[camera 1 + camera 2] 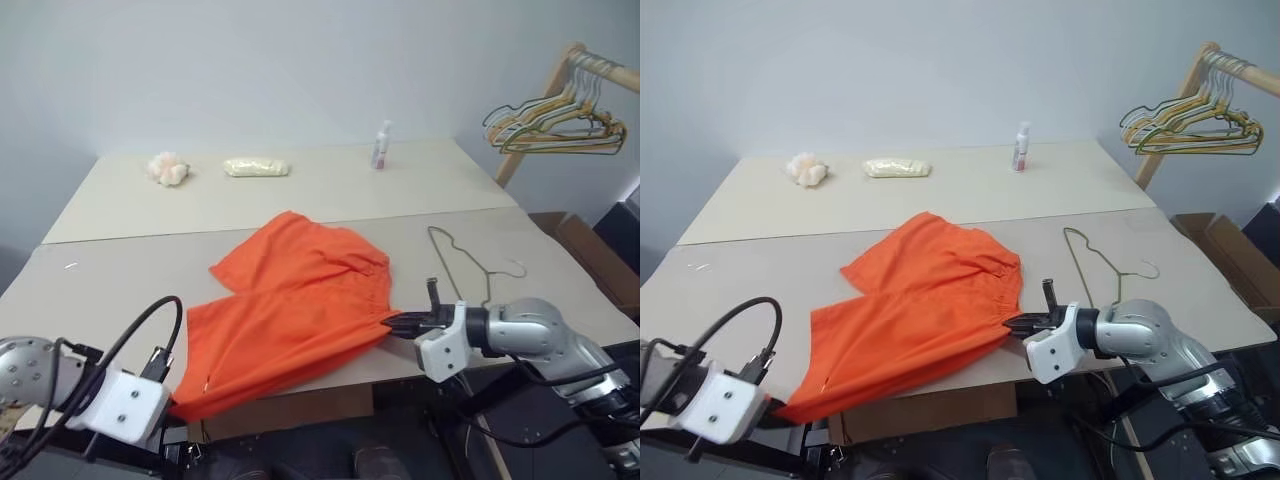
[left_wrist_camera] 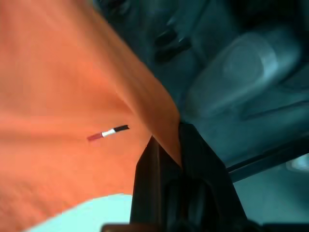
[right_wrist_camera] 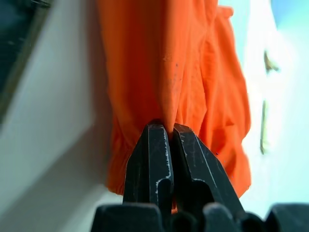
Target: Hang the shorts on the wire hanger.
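A plain pale wall stood behind a beige bench [image 1: 120,270], and a wooden rack [image 1: 560,80] with a bunch of coloured hangers [image 1: 555,125] rose at the bench's far right corner. Along the bench's back edge lay a pinkish crumpled lump [image 1: 168,169], a pale yellow packet [image 1: 256,167] and a small spray bottle [image 1: 381,145].

The shorts [image 1: 300,300] lay spread near the bench's front edge, one leg hem reaching over that edge. The wire hanger [image 1: 465,262] lay flat on the bench just to the right of the shorts, apart from them, its hook pointing toward the bench's right side. By this look, the task was in an early stage: both ends of the garment were gripped, but nothing was threaded over or through the hanger, so the whole of the hanging was left to do.

The left gripper [image 2: 166,145] sat by the bench's front edge at its left end, jaws clamped on the orange hem with cloth folded between them. The right gripper [image 3: 171,133] reached in low and nearly level from the bench's right front, pointing across toward the shorts; its jaws were pinched tight on the gathered waistband edge nearest the hanger. The cloth between the two grips looked stretched rather than slack.
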Robot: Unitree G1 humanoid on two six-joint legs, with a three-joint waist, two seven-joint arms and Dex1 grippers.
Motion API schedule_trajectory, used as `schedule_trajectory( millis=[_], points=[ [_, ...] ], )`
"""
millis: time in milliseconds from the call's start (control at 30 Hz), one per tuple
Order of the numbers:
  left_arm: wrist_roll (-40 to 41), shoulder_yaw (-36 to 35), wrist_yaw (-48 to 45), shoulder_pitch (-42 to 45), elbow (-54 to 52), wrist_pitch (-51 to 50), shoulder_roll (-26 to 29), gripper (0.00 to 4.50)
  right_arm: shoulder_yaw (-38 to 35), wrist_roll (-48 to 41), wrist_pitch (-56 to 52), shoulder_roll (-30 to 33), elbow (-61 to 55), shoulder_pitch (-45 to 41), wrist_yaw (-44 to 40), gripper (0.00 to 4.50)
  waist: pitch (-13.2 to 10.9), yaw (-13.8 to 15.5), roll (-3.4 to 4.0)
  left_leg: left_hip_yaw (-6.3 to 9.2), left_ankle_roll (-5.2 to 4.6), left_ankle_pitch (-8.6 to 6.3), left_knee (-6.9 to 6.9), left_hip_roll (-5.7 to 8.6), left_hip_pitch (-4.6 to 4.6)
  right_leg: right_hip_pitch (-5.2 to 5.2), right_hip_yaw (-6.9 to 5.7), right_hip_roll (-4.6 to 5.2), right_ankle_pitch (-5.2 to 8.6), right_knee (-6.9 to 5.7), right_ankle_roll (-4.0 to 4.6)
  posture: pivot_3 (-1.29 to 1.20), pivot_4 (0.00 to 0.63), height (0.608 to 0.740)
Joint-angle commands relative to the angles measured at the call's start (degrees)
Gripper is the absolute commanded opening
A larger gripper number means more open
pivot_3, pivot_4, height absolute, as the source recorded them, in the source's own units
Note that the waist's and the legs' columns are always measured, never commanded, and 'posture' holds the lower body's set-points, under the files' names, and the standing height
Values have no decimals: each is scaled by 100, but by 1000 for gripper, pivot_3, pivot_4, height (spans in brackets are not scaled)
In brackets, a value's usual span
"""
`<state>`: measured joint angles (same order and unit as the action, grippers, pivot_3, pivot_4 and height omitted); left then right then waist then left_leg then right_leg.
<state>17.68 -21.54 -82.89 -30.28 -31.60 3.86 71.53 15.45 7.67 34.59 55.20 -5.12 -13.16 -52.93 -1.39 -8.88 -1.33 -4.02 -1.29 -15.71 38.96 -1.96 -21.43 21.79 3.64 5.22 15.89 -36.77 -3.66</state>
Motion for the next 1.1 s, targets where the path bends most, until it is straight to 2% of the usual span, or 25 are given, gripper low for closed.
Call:
schedule_trajectory(
  millis=[33,100,167,267,367,433,500,600,700,800,900,967,1033,1100],
  points=[
    [-107,-88,179,117,-8,-403,-93,21,-352,-342,-333,180,324,-252,-234,0,-4,33,0,-1,0,0,-1,1,8,-9,0,-2,1,1,1,-108,21,740],
    [-283,239,731,717,154,-577,-257,21,-428,-757,-1112,-57,178,-636,-274,0,-15,67,13,-2,-2,-2,-7,3,57,-62,-1,-8,4,10,5,-105,15,740],
    [-479,839,1336,2049,669,-1005,-499,21,-499,-1010,-1873,-368,206,-1230,-201,0,-18,113,18,-3,-2,-2,-7,8,85,-87,1,-10,3,10,6,-108,8,740],
    [-1065,1833,2204,4947,2231,-1694,-1407,21,-515,-614,-2649,-1013,973,-2580,376,0,-20,199,26,1,-3,-2,-15,12,116,-119,-3,-18,3,17,6,-114,0,740],
    [-1877,2390,3089,7273,4319,-1459,-2269,21,-353,222,-2929,-1591,2389,-3901,1289,0,4,179,8,20,-1,-1,-1,19,75,-97,-25,-16,-2,15,5,-117,0,740],
    [-2507,2630,4286,8946,6321,-901,-2806,21,-290,647,-2920,-2044,3818,-4895,2238,0,17,145,1,27,37,22,14,29,15,-41,-30,-7,-5,-10,1,-117,0,740],
    [-3158,2871,5885,10474,8227,-238,-3114,21,-355,918,-2585,-2480,5285,-5853,3505,0,18,67,-4,31,63,38,29,39,-29,-5,-39,8,-6,-17,0,-121,0,740],
    [-3748,3117,7758,11925,9843,478,-3209,21,-723,855,-2041,-2917,6613,-6876,5117,0,18,-134,-5,32,77,49,24,58,-141,125,-37,31,-10,-41,-6,-121,0,740],
    [-3925,3129,8660,12682,10388,1012,-3158,21,-990,675,-1300,-3071,7115,-7279,5944,0,18,-273,-5,33,86,54,-30,80,-187,224,-36,55,-10,-87,-7,-122,0,740],
    [-4040,3153,8845,12935,10508,1583,-3020,21,-961,799,-671,-3084,7219,-7168,6279,0,18,-368,-5,44,85,54,-69,103,-181,246,-39,77,-8,-128,-11,-113,0,740],
    [-3718,2992,7524,12618,10404,2331,-2879,21,-796,924,-71,-3009,7172,-6621,6013,0,19,-439,-6,46,79,56,-56,112,-182,229,-42,85,-7,-120,-13,-106,0,740],
    [-3337,2949,6010,11960,10096,2960,-2706,21,-700,859,397,-2910,7074,-6118,5295,0,19,-454,-4,43,70,58,-20,114,-185,207,-44,89,-2,-106,-21,-98,0,740],
    [-2983,2871,4936,11466,9777,3276,-2586,21,-664,797,694,-2836,6989,-5800,4729,0,13,-466,0,41,53,66,-9,116,-140,109,-46,94,18,-30,-55,-94,0,740],
    [-2426,2738,3784,10803,9187,3177,-2433,21,-490,872,1055,-2697,6893,-5455,4163,0,8,-484,-1,44,3,52,-6,122,-110,70,-50,101,11,-36,-63,-90,0,740]
  ],
)
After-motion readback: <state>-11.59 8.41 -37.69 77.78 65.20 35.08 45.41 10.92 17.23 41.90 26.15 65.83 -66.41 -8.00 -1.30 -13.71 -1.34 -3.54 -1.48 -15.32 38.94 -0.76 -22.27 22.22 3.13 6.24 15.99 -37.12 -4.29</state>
